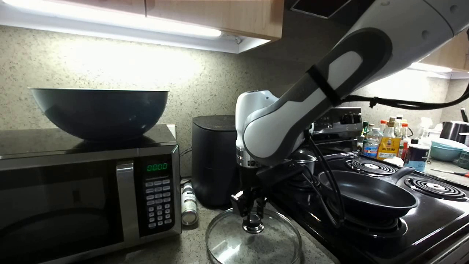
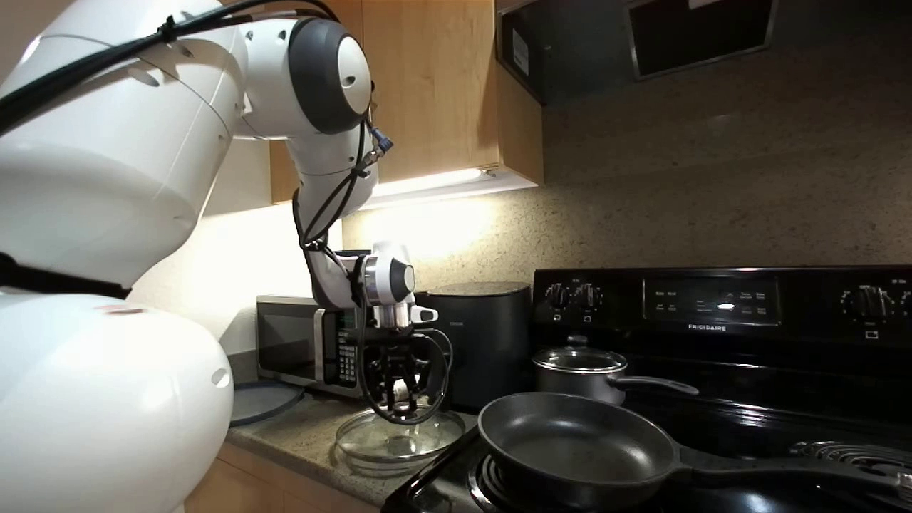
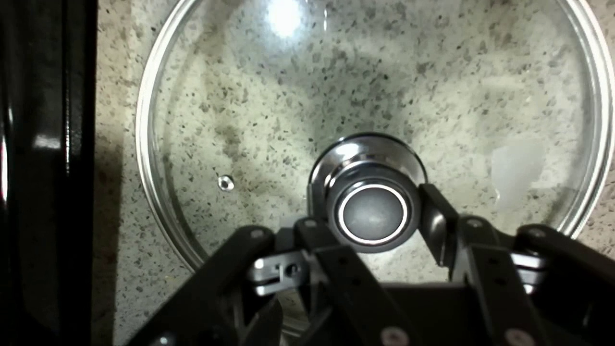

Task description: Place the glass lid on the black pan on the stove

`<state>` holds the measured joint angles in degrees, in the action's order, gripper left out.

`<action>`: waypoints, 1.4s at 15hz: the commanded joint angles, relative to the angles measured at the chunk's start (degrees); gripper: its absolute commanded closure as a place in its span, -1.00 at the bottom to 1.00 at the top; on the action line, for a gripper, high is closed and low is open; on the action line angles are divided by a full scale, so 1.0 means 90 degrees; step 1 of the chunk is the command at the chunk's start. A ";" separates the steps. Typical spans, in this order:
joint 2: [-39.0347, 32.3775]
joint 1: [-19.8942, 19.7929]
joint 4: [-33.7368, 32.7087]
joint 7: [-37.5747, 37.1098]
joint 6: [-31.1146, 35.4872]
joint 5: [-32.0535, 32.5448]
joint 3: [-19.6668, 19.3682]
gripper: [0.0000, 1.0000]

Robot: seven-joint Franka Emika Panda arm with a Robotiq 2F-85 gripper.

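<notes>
The clear glass lid (image 1: 271,245) with its metal rim is over the speckled counter, left of the stove (image 2: 712,377). In the wrist view my gripper (image 3: 375,211) has its fingers on both sides of the lid's centre knob (image 3: 374,214), shut on it. Both exterior views also show the gripper (image 2: 402,410) pointing down at the knob. The lid (image 2: 399,436) looks level; I cannot tell whether its rim touches the counter. On a front coil burner of the stove, the black pan (image 2: 581,445) stands uncovered, its handle pointing away from the lid.
A small lidded pot (image 2: 581,377) sits behind the pan. Close to the lid stand a tall black appliance (image 1: 214,161), a lying can (image 1: 189,207) and the microwave (image 1: 66,209), which carries a large dark bowl (image 1: 100,113). Several bottles (image 1: 388,143) are beyond the stove.
</notes>
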<state>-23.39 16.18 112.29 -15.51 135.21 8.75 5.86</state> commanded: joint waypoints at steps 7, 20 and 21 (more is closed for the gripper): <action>0.0173 -0.0026 0.0200 -0.0157 -0.0146 -0.0205 0.0029 0.51; 0.1531 0.0156 0.0703 -0.1236 -0.0369 -0.0123 0.0028 0.51; 0.0849 0.0119 0.0345 -0.1107 -0.0207 -0.0040 0.0042 0.51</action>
<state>-15.64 17.72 115.49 -25.42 133.40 8.24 5.76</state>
